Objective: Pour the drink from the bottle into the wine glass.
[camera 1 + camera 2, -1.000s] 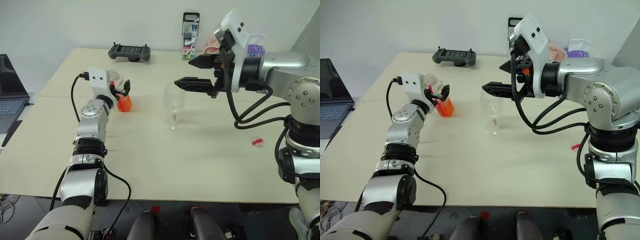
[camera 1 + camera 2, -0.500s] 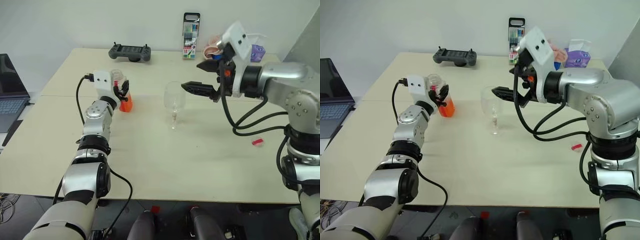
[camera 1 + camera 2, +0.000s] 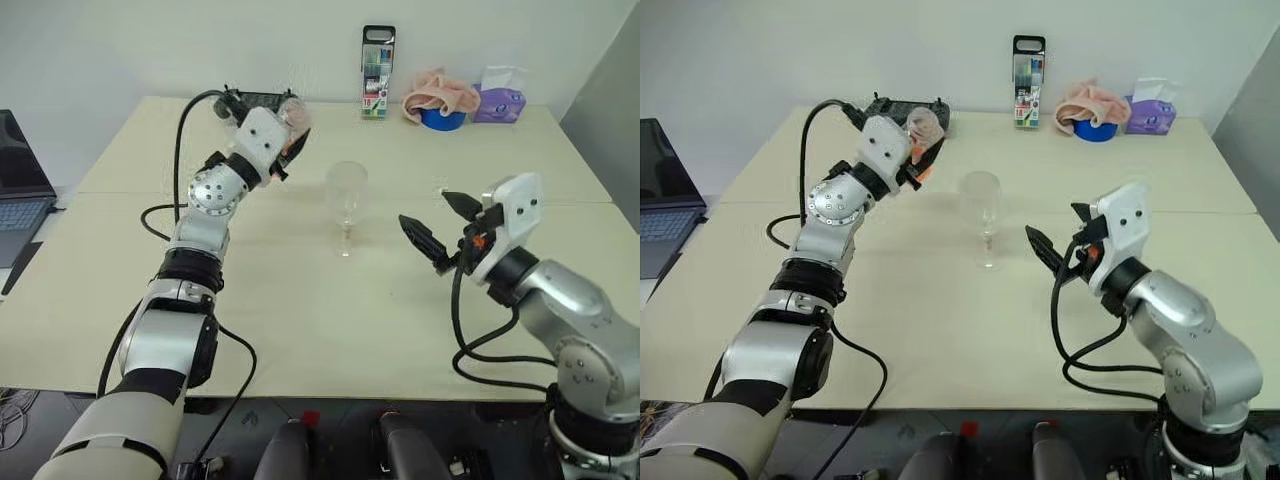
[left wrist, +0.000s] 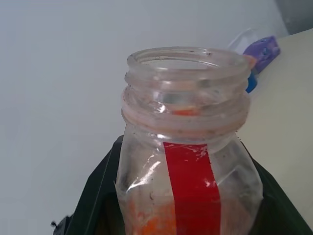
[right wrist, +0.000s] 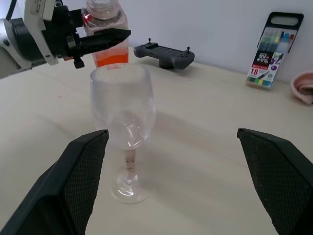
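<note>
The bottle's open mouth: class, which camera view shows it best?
The left wrist view: the bottle appears close up, uncapped, rim plain. The right wrist view shows it beyond the wine glass; in the head views it looks small.

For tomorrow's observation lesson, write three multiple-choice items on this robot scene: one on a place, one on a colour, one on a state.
1. Where does the wine glass stand?
A. on the table, between the two claws
B. on the laptop
C. inside the blue bowl

2. What colour is the drink in the bottle?
A. green
B. orange
C. purple

3. How is the bottle's mouth?
A. sealed with a cap
B. plugged with a cork
C. uncapped and open

Answers:
1 A: the glass stands upright on the table, with the left claw on one side and the right claw on the other.
2 B: the right wrist view shows orange liquid low in the bottle.
3 C: the left wrist view shows bare threads and an open rim.
</note>
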